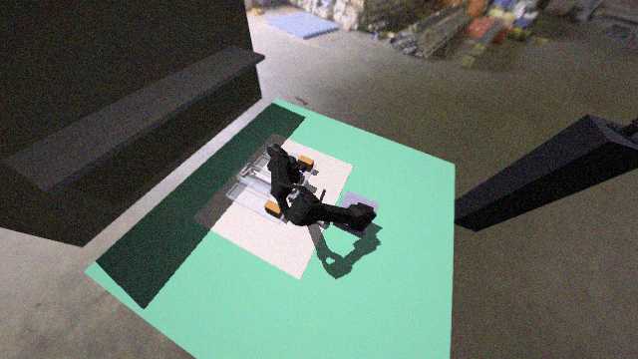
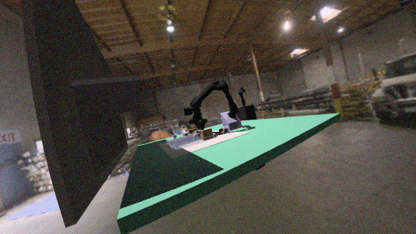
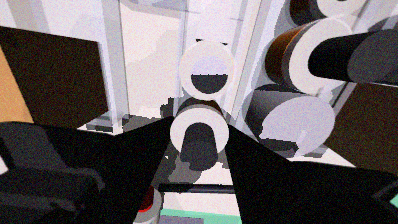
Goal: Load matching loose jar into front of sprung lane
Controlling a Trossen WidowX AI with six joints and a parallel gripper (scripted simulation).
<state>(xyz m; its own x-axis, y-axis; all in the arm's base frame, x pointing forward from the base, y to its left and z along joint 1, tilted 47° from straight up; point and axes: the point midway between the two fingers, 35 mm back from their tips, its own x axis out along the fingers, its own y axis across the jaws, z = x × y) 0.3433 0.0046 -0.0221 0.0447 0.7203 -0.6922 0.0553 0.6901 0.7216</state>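
My gripper is shut on a jar. The held jar has a brown body and a white top with a dark middle. The old jar, with a white rim and a pale middle, stands just behind it in the clear-walled lane. The two line up and look close together; I cannot tell whether they touch. The held jar's base, the low front stop and the pusher plate are hidden or unclear, so I cannot tell whether the held jar stands on the lane floor.
In the neighbouring lane at right stand amber jars with white tops and a pale grey-topped jar. Orange-brown blocks flank the lanes. A red and white jar is low left of the fingers. A lavender block stands by the arm.
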